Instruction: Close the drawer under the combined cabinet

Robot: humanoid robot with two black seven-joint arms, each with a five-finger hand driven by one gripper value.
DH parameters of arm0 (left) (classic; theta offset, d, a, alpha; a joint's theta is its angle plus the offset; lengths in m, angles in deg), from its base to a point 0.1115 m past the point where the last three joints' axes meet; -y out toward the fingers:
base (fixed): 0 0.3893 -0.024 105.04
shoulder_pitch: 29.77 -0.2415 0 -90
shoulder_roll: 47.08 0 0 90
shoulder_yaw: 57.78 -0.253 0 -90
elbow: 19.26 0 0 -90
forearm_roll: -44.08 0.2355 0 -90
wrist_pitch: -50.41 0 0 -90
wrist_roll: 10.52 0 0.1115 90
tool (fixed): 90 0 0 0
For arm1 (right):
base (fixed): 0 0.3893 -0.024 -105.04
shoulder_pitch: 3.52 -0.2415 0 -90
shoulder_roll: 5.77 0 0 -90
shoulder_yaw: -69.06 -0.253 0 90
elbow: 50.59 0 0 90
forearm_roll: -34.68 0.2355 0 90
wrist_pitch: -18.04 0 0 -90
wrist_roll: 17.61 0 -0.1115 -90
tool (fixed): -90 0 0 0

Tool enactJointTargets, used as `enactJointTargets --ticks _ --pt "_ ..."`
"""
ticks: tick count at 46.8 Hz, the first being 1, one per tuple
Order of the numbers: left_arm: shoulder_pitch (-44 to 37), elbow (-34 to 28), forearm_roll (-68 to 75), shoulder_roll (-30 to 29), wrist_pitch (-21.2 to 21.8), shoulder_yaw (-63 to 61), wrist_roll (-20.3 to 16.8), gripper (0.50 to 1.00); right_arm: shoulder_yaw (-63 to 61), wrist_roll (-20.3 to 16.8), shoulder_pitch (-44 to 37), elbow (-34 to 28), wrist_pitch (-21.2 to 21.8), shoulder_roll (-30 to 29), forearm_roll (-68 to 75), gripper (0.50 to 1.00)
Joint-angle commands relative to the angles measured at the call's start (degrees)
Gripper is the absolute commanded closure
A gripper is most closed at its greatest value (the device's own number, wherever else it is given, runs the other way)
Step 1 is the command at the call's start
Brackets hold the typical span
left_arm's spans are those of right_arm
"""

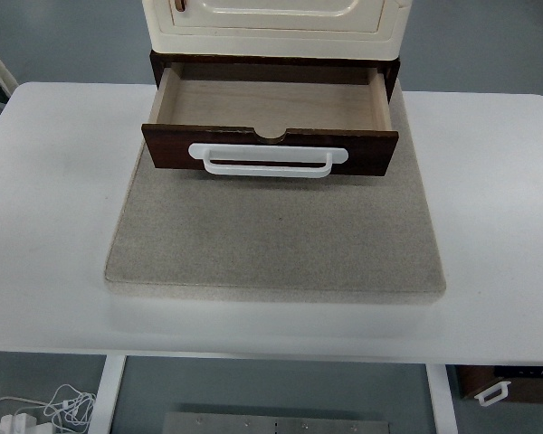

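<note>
White table as landmark. On its middle, flat: grey rectangular mat. Below its near edge, left: white cables on the floor. Below its near edge, right: dark brown box with white handle. Under it, centre: grey metal plate.

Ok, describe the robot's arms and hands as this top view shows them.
Neither arm nor hand is in view, so their colour, shape, cables and markings cannot be told. The picture shows only the open drawer with its white handle under the cream cabinet, on a grey mat on the white table.
</note>
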Motion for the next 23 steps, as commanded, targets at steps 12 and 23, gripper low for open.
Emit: enactJointTargets --ticks 12,23 --pt "0.5 15.1 3.0 -6.4 0.8 -5.1 0.0 0.500 0.0 0.0 -0.1 0.0 -0.1 0.0 0.0 0.548" --pt "4.3 24.1 3.4 -9.8 0.7 -13.6 0.1 0.500 0.0 0.0 -0.1 0.0 -0.1 0.0 0.0 0.548"
